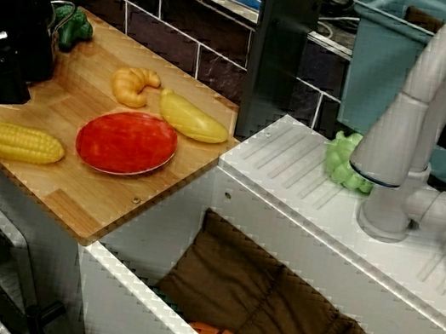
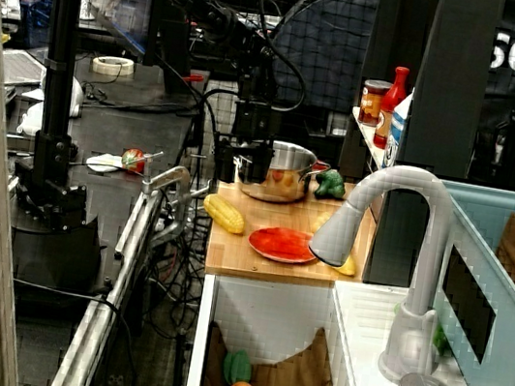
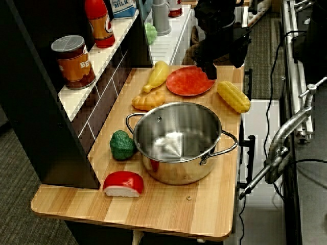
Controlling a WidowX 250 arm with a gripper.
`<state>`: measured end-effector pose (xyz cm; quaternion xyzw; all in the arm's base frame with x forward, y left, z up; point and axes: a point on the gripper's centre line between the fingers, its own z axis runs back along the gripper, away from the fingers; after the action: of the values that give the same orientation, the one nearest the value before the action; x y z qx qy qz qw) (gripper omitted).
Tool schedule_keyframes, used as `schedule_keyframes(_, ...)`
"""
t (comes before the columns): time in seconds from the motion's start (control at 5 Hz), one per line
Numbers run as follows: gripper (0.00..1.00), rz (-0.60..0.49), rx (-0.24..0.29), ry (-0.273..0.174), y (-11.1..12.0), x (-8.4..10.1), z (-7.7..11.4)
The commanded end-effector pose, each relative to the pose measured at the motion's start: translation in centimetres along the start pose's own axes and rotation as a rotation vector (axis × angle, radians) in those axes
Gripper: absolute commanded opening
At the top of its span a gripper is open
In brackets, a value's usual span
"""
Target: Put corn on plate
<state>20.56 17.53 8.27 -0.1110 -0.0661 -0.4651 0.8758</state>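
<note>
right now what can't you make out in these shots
- Gripper: fingers lost in the dark body in the view over the pot; unclear near the left edge in the view over the sink; too small in the far view. Open or shut: cannot tell.
- Pot: behind the arm in the view over the sink.
- Corn and plate: both clear, apart.

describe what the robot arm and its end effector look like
The arm is black, slim and jointed, on a black column and base, with black cables looping along it. The end effector is a chunky matte-black block with a small white marking on its side. Its fingers cannot be made out.
</note>
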Motion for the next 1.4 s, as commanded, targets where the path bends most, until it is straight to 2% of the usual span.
schedule_keyframes(0.0, 1.0, 0.0, 0.0, 0.0, 0.0, 0.0, 0.0)
schedule_keyframes(0.2, 1.0, -0.002, 0.051, 0.02, 0.6, -0.2, -1.9)
schedule_keyframes(0.4, 1.0, 0.015, 0.066, 0.024, 1.3, 0.0, -2.4)
schedule_keyframes(0.8, 1.0, 0.022, 0.047, 0.019, 1.0, 0.5, -2.1)
schedule_keyframes(1.0, 1.0, 0.047, -0.009, 0.031, 0.4, 1.2, -0.4)
schedule_keyframes(1.2, 1.0, 0.036, -0.03, 0.005, -0.2, 1.0, 1.1)
